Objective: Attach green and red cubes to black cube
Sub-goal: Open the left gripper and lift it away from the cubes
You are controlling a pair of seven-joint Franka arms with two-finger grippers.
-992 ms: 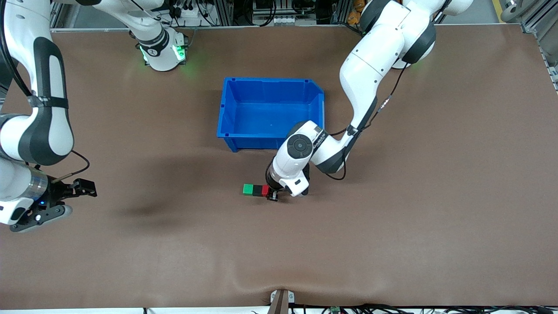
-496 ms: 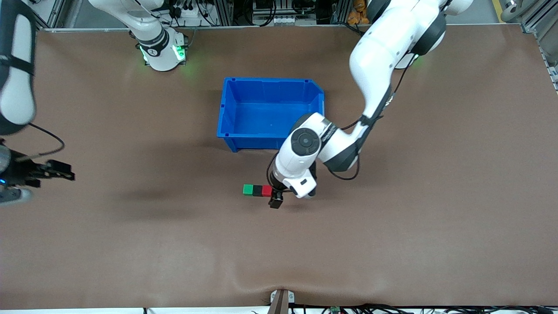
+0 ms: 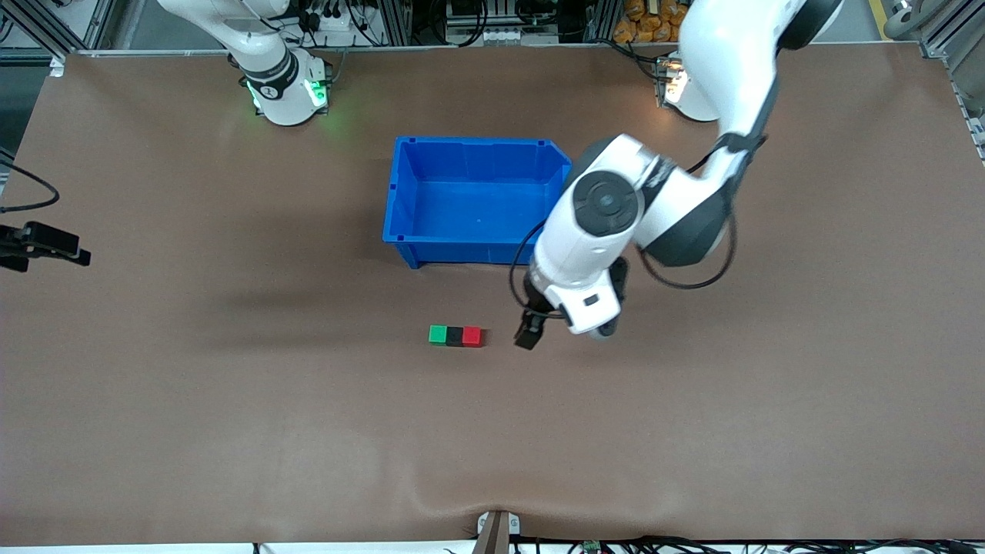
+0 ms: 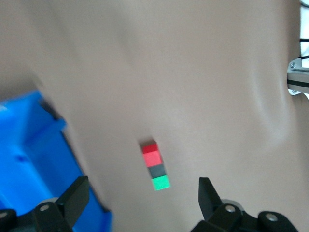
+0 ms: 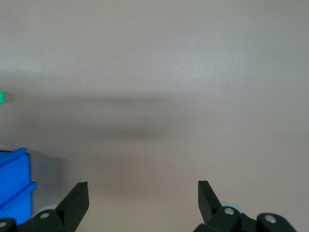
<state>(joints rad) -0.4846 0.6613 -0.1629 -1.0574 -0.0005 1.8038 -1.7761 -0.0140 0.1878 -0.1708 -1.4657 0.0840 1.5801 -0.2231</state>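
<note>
Blue bin taken as landmark. Green cube, black cube and red cube are seen joined in one row on the table, nearer the front camera than the bin; black in the middle, green toward the right arm's end.

Left gripper is held in the air over bare table just beside the red cube, jaws spread wide, nothing gripped.

Right gripper is parked well apart from the bin at the right arm's end, jaws wide, empty.
</note>
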